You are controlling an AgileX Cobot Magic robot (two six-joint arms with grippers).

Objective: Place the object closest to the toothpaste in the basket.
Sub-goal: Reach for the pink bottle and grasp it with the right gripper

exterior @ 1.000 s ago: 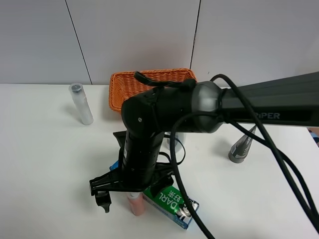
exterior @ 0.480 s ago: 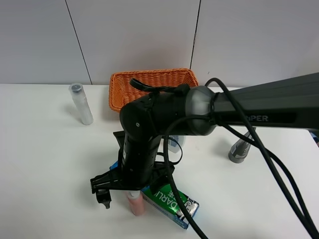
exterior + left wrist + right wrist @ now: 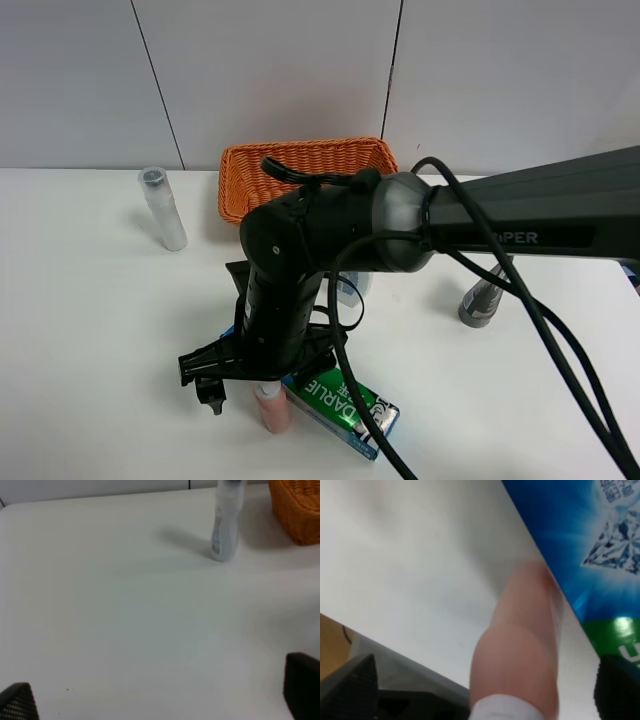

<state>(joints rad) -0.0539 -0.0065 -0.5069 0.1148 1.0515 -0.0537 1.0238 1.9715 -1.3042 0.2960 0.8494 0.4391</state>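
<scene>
ok so the white table (image 3: 90, 350) is under everything. The right arm (image 3: 330, 240) is the big black thing reaching across the middle toward the near edge, with the right pincer (image 3: 485, 692) hanging low over the tabletop at its end. The orange wicker basket (image 3: 300, 165) sits well apart from that pincer, on the far side of the arm by the wall. The toothpaste (image 3: 345, 410), a blue and green box lying flat, is just beside the right pincer, on the side facing the grey tube (image 3: 485, 295). The tube itself stands well apart from it. A clear bottle (image 3: 162, 208) stands upright well off on the pincer's other side. In the left wrist view that bottle is out ahead of the left pincer (image 3: 160, 695), which is spread wide with only tabletop between its tips.

The thing to move is the pink bottle (image 3: 272, 408). It's upright, sitting between the right pincer's fingers and right up against the toothpaste box, though I can't tell if they actually touch. That pincer is spread open around it, one black fingertip (image 3: 355, 685) on each side with a gap to the bottle, so not gripping
</scene>
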